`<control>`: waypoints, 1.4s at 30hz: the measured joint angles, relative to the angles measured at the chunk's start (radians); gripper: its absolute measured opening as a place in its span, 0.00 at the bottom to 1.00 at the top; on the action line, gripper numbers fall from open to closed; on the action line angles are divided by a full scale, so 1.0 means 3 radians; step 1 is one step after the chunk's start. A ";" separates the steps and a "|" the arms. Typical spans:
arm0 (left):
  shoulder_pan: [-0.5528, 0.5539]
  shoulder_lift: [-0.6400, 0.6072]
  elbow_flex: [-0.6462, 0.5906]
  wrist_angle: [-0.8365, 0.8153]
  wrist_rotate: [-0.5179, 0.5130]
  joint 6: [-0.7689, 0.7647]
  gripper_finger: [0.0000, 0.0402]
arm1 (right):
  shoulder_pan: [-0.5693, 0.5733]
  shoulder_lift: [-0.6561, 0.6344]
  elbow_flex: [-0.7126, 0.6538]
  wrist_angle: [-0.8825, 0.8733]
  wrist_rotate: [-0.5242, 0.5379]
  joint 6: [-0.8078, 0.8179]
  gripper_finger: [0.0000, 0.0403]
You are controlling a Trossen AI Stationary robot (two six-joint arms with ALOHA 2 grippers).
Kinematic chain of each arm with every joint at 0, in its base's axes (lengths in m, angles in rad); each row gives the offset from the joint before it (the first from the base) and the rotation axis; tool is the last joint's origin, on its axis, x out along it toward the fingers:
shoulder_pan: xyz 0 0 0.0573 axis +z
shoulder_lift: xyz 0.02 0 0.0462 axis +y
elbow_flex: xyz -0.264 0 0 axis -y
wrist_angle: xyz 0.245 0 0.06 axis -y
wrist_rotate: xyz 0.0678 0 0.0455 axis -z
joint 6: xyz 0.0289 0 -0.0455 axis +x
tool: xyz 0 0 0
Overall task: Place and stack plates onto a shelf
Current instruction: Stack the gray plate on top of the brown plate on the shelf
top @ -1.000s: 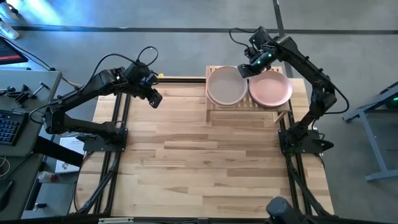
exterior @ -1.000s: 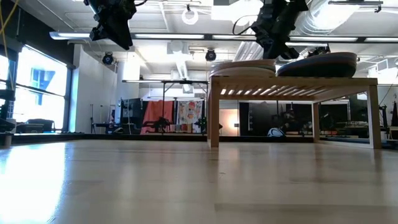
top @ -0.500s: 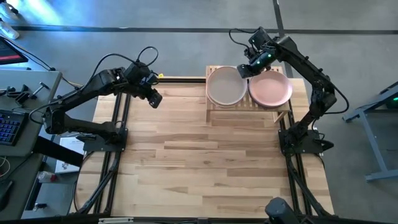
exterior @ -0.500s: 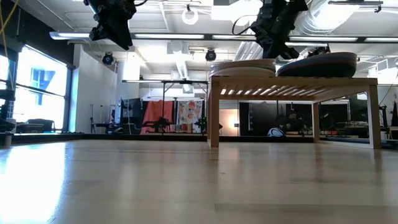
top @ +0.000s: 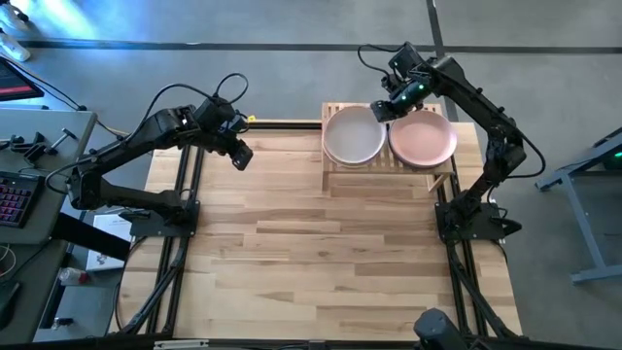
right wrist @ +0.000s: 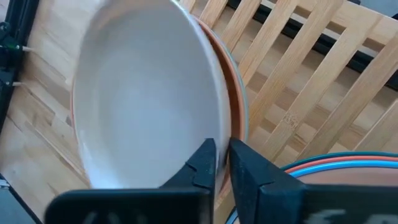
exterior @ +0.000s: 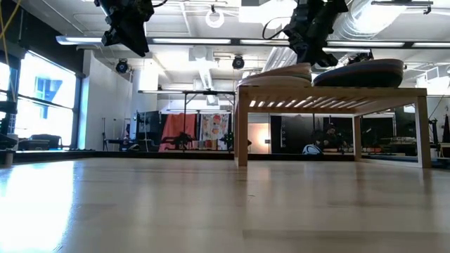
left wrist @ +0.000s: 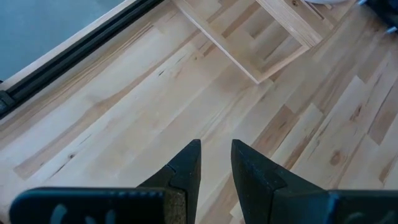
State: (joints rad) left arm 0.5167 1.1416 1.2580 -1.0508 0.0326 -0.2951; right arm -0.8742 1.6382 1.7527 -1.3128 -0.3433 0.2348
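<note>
Overhead, table-level, two wrist views; shared shelf

The plank tabletop before the shelf lies open; two plate stacks fill the shelf's top.

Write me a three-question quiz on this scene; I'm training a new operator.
1. True or false: the left pincer hovers open over the table, holding nothing.
2. Which pincer pinches the rim of the cream plate on the shelf? A: left pincer. B: right pincer.
3. Fill in: in the low view, the cream plate lies ___ (flat or tilted).
Key: 1 true; 2 B; 3 tilted.
</note>
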 joint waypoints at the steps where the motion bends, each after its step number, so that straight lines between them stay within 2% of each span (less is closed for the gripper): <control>1: 0.0000 0.0000 0.0001 0.0000 0.0000 0.0000 0.19 | 0.0001 0.0000 0.0000 0.0000 0.0001 0.0000 0.07; 5: 0.0000 0.0000 0.0001 0.0000 0.0000 -0.0001 0.19 | 0.0022 0.0000 0.0000 0.0042 0.0131 0.0039 0.18; 9: 0.0000 0.0000 0.0001 0.0000 0.0000 0.0000 0.19 | 0.0022 0.0000 0.0000 0.0107 0.0184 0.0050 0.23; 20: -0.0001 0.0000 0.0001 0.0001 0.0000 0.0000 0.19 | 0.0038 -0.0009 0.0287 -0.0043 0.0119 0.0118 0.24; 26: -0.0001 0.0001 0.0001 0.0002 0.0000 0.0000 0.19 | 0.0287 -0.0008 0.0119 -0.0133 0.0099 0.0260 0.24; 37: 0.0000 0.0000 0.0001 0.0003 0.0000 0.0003 0.19 | 0.0738 -0.0005 0.0050 -0.0097 0.0873 0.0445 0.24; 42: 0.0000 0.0001 0.0001 0.0004 0.0000 0.0001 0.19 | 0.0827 0.0076 0.0050 -0.0101 0.0939 0.0510 0.24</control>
State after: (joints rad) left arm 0.5167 1.1419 1.2583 -1.0496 0.0326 -0.2947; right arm -0.6261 1.6610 1.7676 -1.3430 -0.0617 0.3879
